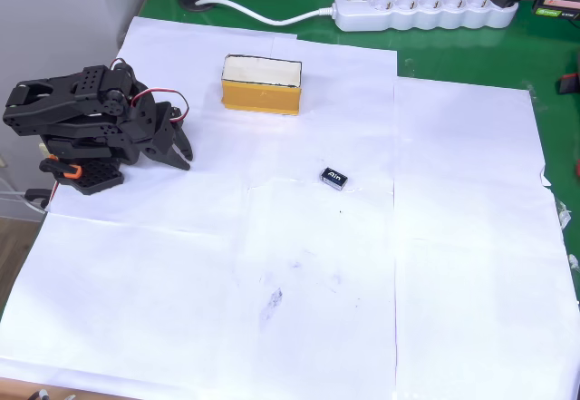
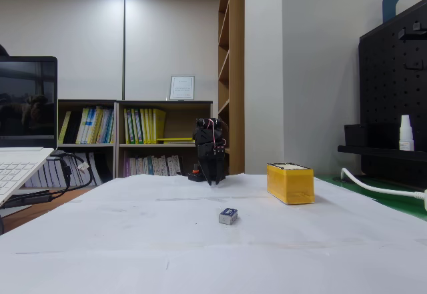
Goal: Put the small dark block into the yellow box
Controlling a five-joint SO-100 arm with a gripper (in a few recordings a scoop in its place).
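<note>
The small dark block (image 1: 334,178) lies on the white paper near the table's middle, white lettering up; the fixed view shows the block (image 2: 228,216) in the foreground. The yellow box (image 1: 261,83) stands toward the back, its pale inside facing up, and appears as a mustard box (image 2: 290,183) right of the arm in the fixed view. My black arm is folded at the left, and its gripper (image 1: 182,152) points down at the paper with the fingers together, holding nothing. From the fixed camera the gripper (image 2: 213,178) hangs at the far end of the table, well apart from block and box.
White paper sheets (image 1: 453,282) cover a green table. A white power strip (image 1: 421,10) with its cable lies along the back edge. In the fixed view a laptop (image 2: 20,154) sits at the left and a black pegboard (image 2: 393,94) at the right.
</note>
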